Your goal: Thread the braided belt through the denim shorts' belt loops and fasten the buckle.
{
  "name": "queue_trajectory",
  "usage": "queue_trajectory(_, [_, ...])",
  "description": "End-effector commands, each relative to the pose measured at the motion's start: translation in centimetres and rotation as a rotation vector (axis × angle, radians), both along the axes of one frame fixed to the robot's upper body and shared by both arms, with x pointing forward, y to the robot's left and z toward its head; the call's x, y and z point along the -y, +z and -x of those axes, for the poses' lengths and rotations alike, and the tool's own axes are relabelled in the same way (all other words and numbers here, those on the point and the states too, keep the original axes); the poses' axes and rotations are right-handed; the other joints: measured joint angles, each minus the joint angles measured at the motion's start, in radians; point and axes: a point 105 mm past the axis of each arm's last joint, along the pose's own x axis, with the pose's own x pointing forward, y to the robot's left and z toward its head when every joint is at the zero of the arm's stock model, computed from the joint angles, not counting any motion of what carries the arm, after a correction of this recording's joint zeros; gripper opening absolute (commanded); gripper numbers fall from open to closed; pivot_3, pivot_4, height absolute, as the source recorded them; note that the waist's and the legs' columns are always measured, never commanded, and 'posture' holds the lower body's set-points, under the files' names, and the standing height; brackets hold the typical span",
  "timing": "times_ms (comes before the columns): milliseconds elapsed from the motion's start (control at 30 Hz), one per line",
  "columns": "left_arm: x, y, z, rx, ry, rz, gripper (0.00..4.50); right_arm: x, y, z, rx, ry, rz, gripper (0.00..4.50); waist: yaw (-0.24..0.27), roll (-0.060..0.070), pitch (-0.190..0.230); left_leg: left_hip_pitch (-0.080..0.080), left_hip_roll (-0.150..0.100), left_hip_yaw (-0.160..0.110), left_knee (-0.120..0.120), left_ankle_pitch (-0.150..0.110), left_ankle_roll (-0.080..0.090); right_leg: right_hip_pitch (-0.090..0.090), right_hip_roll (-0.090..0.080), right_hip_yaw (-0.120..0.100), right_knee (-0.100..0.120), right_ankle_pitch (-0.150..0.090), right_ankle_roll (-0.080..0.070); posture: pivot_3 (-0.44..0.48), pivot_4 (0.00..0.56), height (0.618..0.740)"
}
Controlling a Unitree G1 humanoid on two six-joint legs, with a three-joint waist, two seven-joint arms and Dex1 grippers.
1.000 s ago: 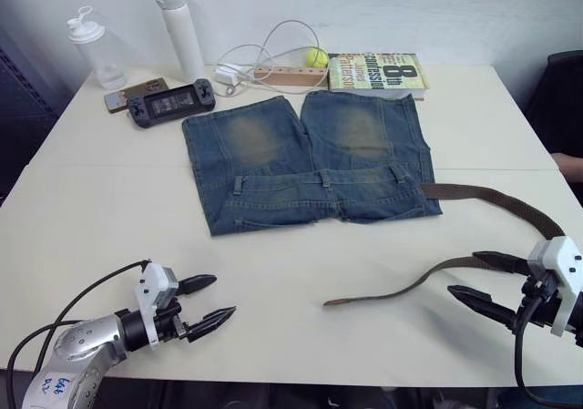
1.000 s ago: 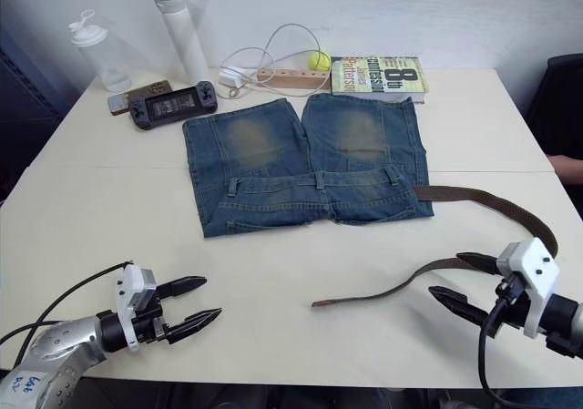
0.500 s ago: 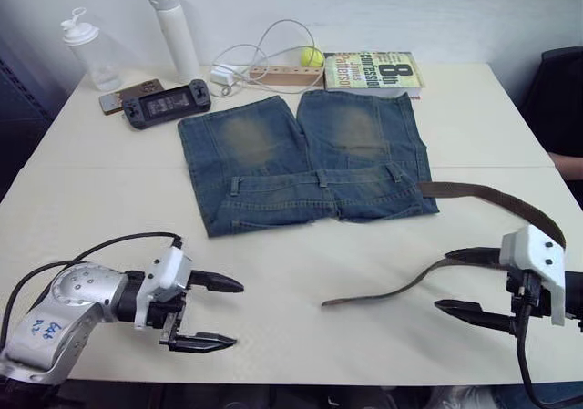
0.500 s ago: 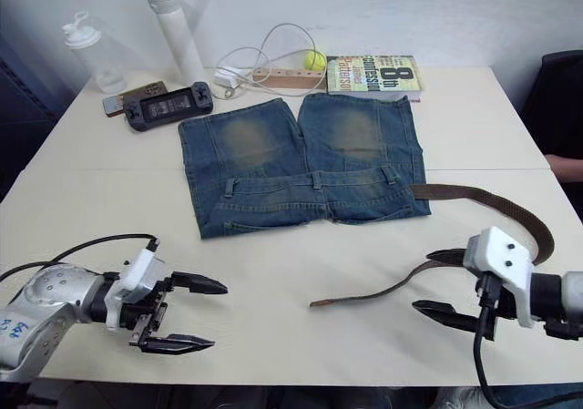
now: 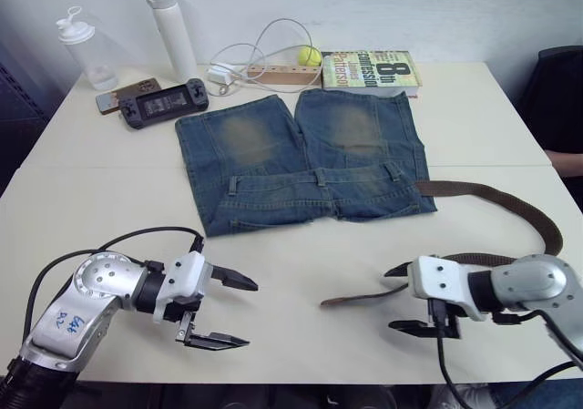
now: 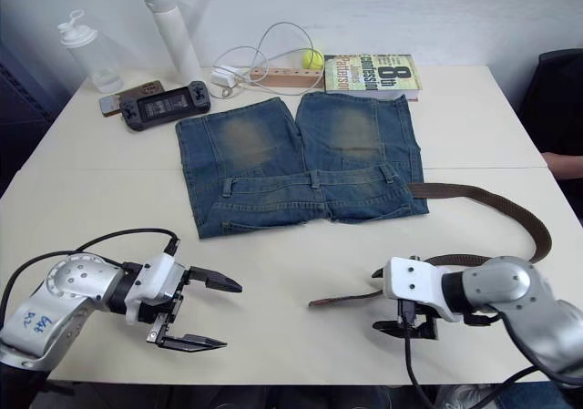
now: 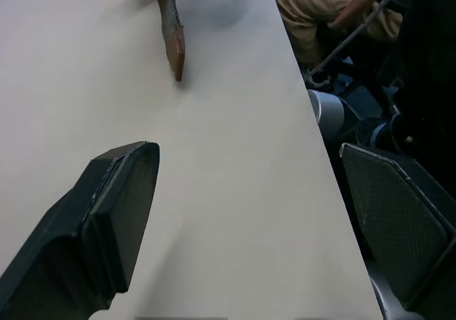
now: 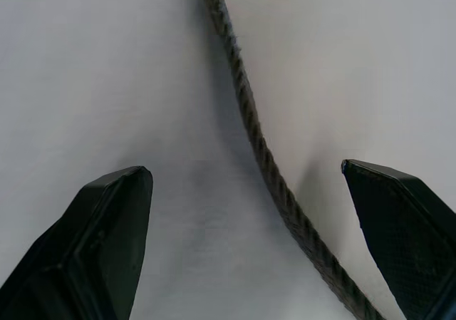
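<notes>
My right gripper (image 5: 401, 298), jaws wide apart and holding nothing, straddled the braided belt (image 8: 258, 147) near its tan tip (strap running lengthwise between the fingers). My left gripper (image 5: 233, 311), also spread empty, sat well apart from it, below the denim shorts (image 5: 303, 161).

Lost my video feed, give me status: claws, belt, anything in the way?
Both claws open: left claw idle, right claw straddling braided belt near its tip. Belt not threaded in denim shorts. Nothing in the way.

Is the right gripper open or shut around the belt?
Open. The right gripper has its two fingers spread wide apart, and the braided belt runs between them, untouched.
</notes>
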Motion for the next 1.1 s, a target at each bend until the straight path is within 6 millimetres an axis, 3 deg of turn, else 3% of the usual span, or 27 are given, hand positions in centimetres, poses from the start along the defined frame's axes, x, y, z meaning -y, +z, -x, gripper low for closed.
queue_trajectory(33, [0.2, 0.9, -0.3, 0.065, 0.026, 0.046, 4.5, -0.5, -0.3, -0.4, 0.025, 0.021, -0.012, 3.13, 0.002, 0.0, 0.0, 0.0, 0.0, 0.0, 0.001, 0.0, 0.0, 0.0, 0.0, 0.0, 0.0, 0.0, 0.0, 0.0, 0.15, 0.734])
queue_trajectory(233, [1.1, 2.4, -1.7, 0.124, 0.114, 0.21, 4.5, -1.1, 0.4, -1.4, 0.023, 0.018, -0.117, 0.04, 0.001, 0.0, 0.0, 0.0, 0.0, 0.0, 0.002, 0.0, 0.0, 0.0, 0.0, 0.0, 0.001, 0.0, 0.0, 0.0, 0.15, 0.734])
queue_trajectory(400, [2.6, 3.8, -2.1, 0.013, 0.152, 0.415, 4.5, -2.5, 6.4, -2.2, -0.041, -0.001, -0.392, 0.01, -0.003, 0.0, 0.0, 0.0, 0.0, 0.0, 0.004, 0.0, 0.0, 0.0, 0.001, 0.0, 0.002, 0.0, 0.0, 0.0, 0.15, 0.734])
queue_trajectory(533, [4.1, 5.4, -4.4, -0.095, 0.228, 0.597, 4.5, -2.3, 10.1, -2.6, -0.081, -0.014, -0.505, 0.01, 0.006, 0.0, 0.0, 0.0, 0.0, -0.002, 0.006, -0.001, 0.0, 0.001, 0.001, -0.001, 0.002, 0.0, 0.0, 0.0, 0.15, 0.734])
queue_trajectory(767, [8.3, 7.3, -6.0, -0.206, 0.202, 0.784, 4.5, -2.9, 11.9, -2.7, -0.103, -0.035, -0.596, 0.01, 0.005, -0.001, 0.0, -0.003, -0.001, -0.003, 0.009, -0.003, 0.002, 0.0, 0.001, -0.001, 0.002, 0.001, 0.001, 0.0, 0.15, 0.734])
queue_trajectory(933, [10.7, 7.1, -6.9, -0.237, 0.211, 0.778, 4.5, -3.0, 11.8, -2.6, -0.112, -0.059, -0.597, 0.01, 0.0, -0.001, 0.0, -0.003, -0.001, -0.002, 0.011, -0.002, 0.001, 0.0, 0.002, -0.001, 0.003, 0.001, 0.002, 0.0, 0.15, 0.734])
queue_trajectory(1033, [11.7, 6.8, -7.3, -0.241, 0.202, 0.768, 3.69, -2.9, 11.7, -2.6, -0.113, -0.073, -0.608, 0.0, 0.002, -0.001, 0.0, -0.003, -0.001, -0.002, 0.011, -0.002, 0.001, -0.001, 0.002, 0.0, 0.003, 0.001, 0.002, 0.0, 0.15, 0.734])
queue_trajectory(1100, [12.0, 7.2, -7.4, -0.242, 0.19, 0.784, 2.77, -2.8, 11.6, -2.7, -0.103, -0.088, -0.607, 0.0, 0.004, -0.002, 0.0, -0.003, -0.001, -0.002, 0.011, -0.002, 0.001, -0.001, 0.002, 0.0, 0.003, 0.001, 0.002, 0.0, 0.15, 0.734])
